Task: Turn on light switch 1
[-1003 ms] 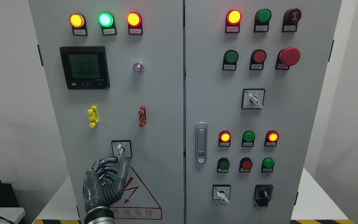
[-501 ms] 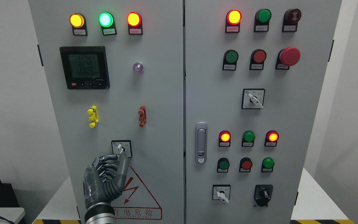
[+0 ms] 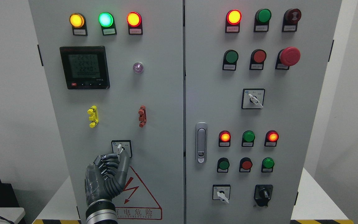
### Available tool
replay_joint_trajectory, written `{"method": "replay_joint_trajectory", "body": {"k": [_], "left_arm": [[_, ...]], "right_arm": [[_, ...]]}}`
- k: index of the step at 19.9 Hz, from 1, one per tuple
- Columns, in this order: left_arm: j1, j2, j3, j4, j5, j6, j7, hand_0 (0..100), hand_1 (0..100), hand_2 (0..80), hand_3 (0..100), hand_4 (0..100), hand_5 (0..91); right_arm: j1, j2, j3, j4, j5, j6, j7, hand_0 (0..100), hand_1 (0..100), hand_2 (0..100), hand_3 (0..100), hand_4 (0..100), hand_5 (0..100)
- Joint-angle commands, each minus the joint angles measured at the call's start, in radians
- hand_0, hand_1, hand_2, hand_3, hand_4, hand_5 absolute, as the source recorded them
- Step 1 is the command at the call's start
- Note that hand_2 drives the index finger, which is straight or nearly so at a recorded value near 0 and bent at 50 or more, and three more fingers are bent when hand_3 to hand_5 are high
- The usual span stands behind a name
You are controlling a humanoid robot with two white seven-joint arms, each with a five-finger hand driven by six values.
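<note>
- Reaching up from the bottom edge, the left hand (image 3: 106,179) pinches the rotary switch (image 3: 121,148) lever with thumb and forefinger; other fingers curled. Contact partly hidden by the knuckles.
- Switch sits at 6 o'clock on the left door (image 3: 163,93); label print too small to read.
- Warning triangle (image 3: 141,193) half covered by the hand.
- Three lit lamps at 12 o'clock on this door: amber (image 3: 76,20), green (image 3: 105,19), red (image 3: 134,19).
- One meter (image 3: 84,67), digits blurred.

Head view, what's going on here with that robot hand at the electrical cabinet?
The robot's left hand is reaching up to the small rotary switch low on the cabinet's left door. Its fingers are at the switch's white lever, which stands nearly upright. Whether they grip it is unclear. The right hand is out of view.
</note>
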Motion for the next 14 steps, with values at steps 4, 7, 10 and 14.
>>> {"method": "replay_joint_trajectory", "body": {"k": [4,7,10,14], "left_arm": [[-0.013,0.0,-0.001,0.002,0.001,0.028,0.0,29,47,44.7,73,83,87.3],[-0.022,-0.002,-0.001,0.002,0.001,0.036,0.0,29,47,44.7,73,83,87.2],[-0.024,-0.002,-0.001,0.002,0.0,0.036,0.0,29,46,44.8,73,83,87.0],[-0.025,-0.002,-0.001,0.002,0.0,0.038,0.0,29,46,45.0,72,83,86.7]], "right_arm": [[0.0,0.0,0.0,0.0,-0.018,0.001,0.0,12,39,0,0,0,0],[0.0,0.0,0.0,0.0,-0.017,0.001,0.0,12,39,0,0,0,0],[0.0,0.0,0.0,0.0,-0.017,0.001,0.0,12,39,0,0,0,0],[0.0,0.0,0.0,0.0,-0.018,0.001,0.0,12,39,0,0,0,0]]}}
